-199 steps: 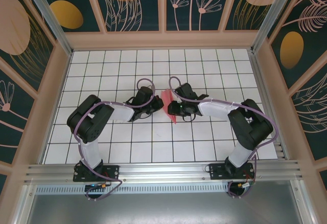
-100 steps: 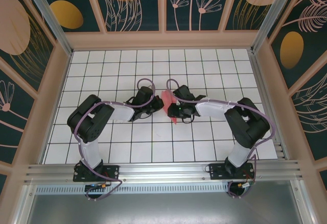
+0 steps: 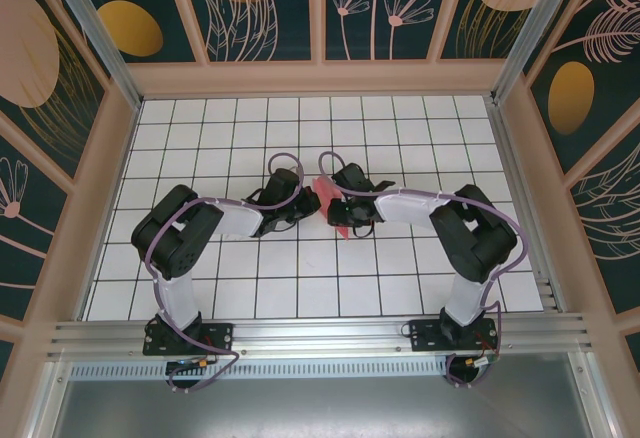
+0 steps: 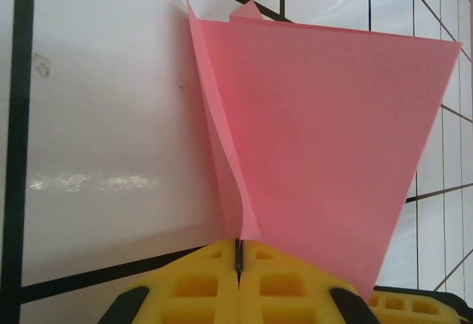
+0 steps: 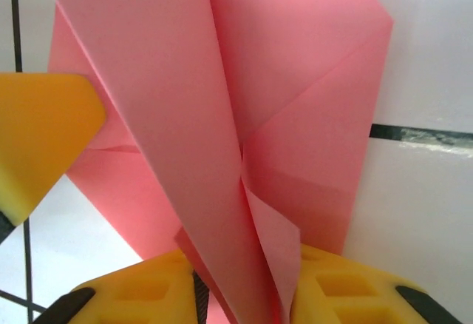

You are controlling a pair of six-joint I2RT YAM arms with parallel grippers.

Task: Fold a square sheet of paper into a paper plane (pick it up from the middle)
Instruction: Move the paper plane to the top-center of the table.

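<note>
Paper plane (image 3: 327,194) (image 4: 325,139) (image 5: 222,109): pink, part-folded, sits at the middle of the white gridded board (image 3: 200,148), caught between the two grippers. Shows a long centre crease and overlapping flaps in the right wrist view. Fans out as a broad wedge in the left wrist view and narrows toward the pads.

Pinched at that narrow end by the left gripper (image 3: 306,208) (image 4: 238,257): yellow pads pressed flat together, paper edge trapped in the seam. Met from the right by the right gripper (image 3: 340,216) (image 5: 244,287): yellow fingers a little apart, folded layers of the paper plane running down between them. Not yet squeezing, merely bracketing the paper.

Farther out, in the top view: both black arms bent inward over the board, wrists almost meeting at the centre, purple cables (image 3: 283,163) looping above them. Bases bolted to the metal rail (image 3: 320,333) at the near edge. Beyond the board, on the left, right and far sides, dark panels (image 3: 260,8) painted with flowers and leaves.
</note>
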